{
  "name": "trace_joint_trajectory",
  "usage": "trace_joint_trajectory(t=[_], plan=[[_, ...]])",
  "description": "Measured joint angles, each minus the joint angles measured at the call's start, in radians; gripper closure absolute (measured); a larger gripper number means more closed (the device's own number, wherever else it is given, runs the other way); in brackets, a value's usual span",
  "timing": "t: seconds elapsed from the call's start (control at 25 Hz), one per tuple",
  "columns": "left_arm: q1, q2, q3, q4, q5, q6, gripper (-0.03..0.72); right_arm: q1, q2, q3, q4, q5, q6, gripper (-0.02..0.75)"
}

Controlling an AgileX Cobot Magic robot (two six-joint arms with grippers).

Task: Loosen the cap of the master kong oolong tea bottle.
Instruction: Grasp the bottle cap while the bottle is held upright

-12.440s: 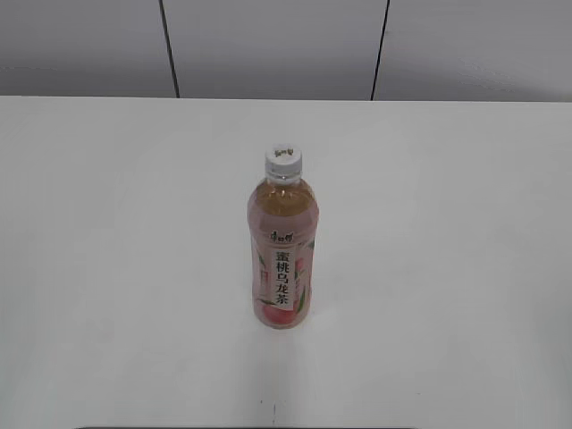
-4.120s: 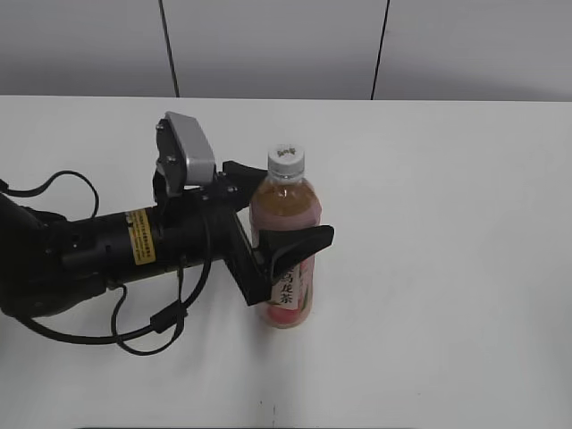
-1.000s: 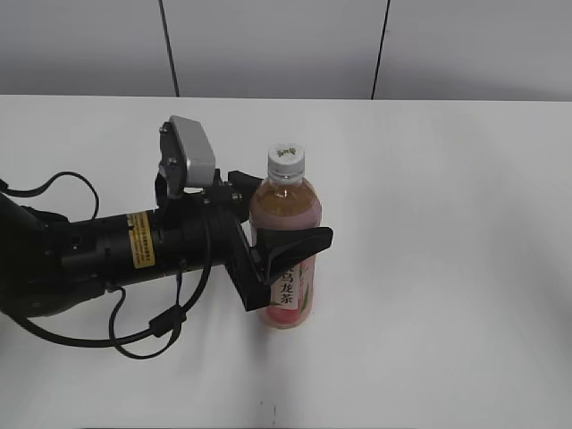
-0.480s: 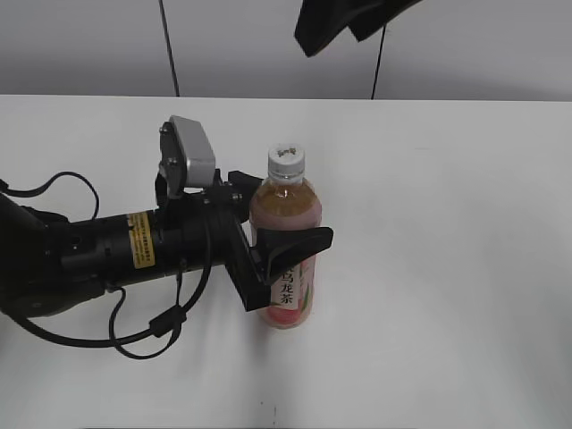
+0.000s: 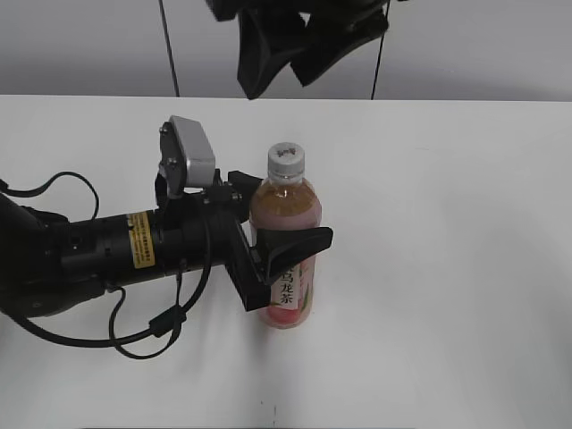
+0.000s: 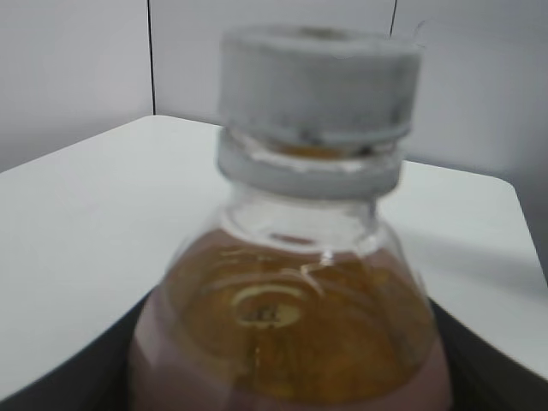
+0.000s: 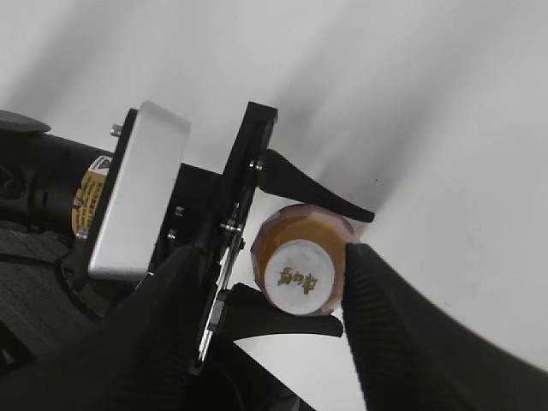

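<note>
The master kong oolong tea bottle (image 5: 284,255) stands upright on the white table, its white cap (image 5: 287,160) on top. My left gripper (image 5: 284,234) reaches in from the left and is shut on the bottle's body, one finger on each side. The left wrist view shows the cap (image 6: 318,81) and the amber shoulder of the bottle (image 6: 291,334) close up. My right gripper (image 5: 299,55) hangs open high above the bottle at the top of the exterior view. In the right wrist view its open fingers (image 7: 274,295) frame the cap (image 7: 301,276) from above, well clear of it.
The white table (image 5: 447,223) spreads around the bottle, with a grey panelled wall (image 5: 483,45) behind. The left arm's black body and cables (image 5: 89,259) lie across the table's left side.
My right gripper has come into view at the top and moved left, above the bottle. The left gripper has moved in and down to grasp the bottle, which has not moved.
</note>
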Motion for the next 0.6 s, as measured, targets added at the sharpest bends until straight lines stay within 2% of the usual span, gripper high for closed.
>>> trace_joint_trajectory(t=[0.2,0.6], plan=[[0.0,0.0,0.0,0.0,0.0,0.0,0.231,0.07,0.01,0.0,-0.101,0.0,0.07,0.331],[0.0,0.0,0.0,0.0,0.0,0.0,0.231,0.073,0.042,0.005,-0.122,0.001,0.077,0.317]])
